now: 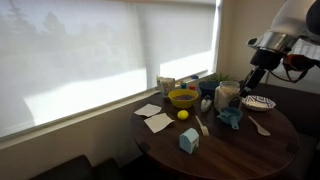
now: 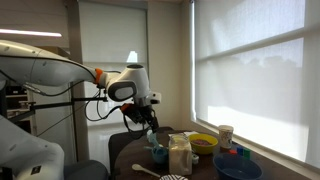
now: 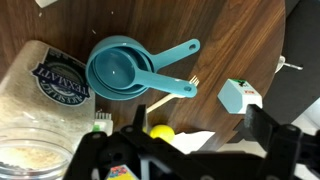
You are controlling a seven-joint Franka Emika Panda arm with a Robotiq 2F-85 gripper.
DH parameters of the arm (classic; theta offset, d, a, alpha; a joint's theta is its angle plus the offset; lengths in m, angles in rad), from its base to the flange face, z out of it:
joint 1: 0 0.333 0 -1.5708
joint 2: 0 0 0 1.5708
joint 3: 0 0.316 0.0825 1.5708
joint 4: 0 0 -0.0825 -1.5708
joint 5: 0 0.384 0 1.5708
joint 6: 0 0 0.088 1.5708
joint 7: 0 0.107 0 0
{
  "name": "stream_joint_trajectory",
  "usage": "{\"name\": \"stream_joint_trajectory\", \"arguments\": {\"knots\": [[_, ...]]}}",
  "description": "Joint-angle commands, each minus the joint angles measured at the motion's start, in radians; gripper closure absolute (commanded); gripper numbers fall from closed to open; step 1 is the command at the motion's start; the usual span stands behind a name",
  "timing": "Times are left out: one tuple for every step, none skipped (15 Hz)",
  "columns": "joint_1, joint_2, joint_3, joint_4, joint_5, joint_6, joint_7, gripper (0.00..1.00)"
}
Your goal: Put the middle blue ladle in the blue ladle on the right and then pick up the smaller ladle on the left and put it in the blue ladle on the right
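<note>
The blue measuring cups (image 3: 120,68) sit nested in one stack on the dark round table (image 3: 240,40), with two handles pointing right. They also show in both exterior views (image 1: 232,117) (image 2: 157,152). My gripper (image 3: 200,150) is open and empty, its two black fingers at the bottom of the wrist view, apart from the stack. In both exterior views the gripper (image 1: 255,80) (image 2: 148,125) hangs above the measuring cups without touching them. No separate measuring cup lies on the table.
Around the stack are a wooden spoon (image 3: 165,97), a lemon (image 3: 160,131), a small white and blue carton (image 3: 238,96) and a labelled glass jar (image 3: 30,155). A yellow bowl (image 1: 183,98), white napkins (image 1: 155,120) and a plate (image 1: 258,102) share the table.
</note>
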Motion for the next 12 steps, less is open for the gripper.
{"name": "stream_joint_trajectory", "arguments": {"knots": [[-0.074, 0.021, 0.053, 0.042, -0.054, -0.062, 0.192, 0.00], [-0.089, 0.025, 0.062, 0.047, -0.064, -0.074, 0.236, 0.00], [-0.099, 0.027, 0.070, 0.050, -0.071, -0.080, 0.271, 0.00], [-0.108, 0.027, 0.077, 0.050, -0.077, -0.083, 0.300, 0.00], [-0.115, 0.027, 0.082, 0.051, -0.081, -0.089, 0.323, 0.00], [-0.119, 0.026, 0.085, 0.050, -0.083, -0.093, 0.340, 0.00], [-0.123, 0.025, 0.086, 0.050, -0.083, -0.099, 0.354, 0.00], [-0.126, 0.023, 0.086, 0.047, -0.084, -0.100, 0.361, 0.00], [-0.127, 0.020, 0.083, 0.040, -0.088, -0.090, 0.356, 0.00], [-0.107, 0.010, 0.068, 0.023, -0.065, -0.071, 0.324, 0.00], [-0.108, 0.010, 0.068, 0.022, -0.065, -0.071, 0.325, 0.00], [-0.108, 0.010, 0.068, 0.022, -0.065, -0.071, 0.324, 0.00]]}}
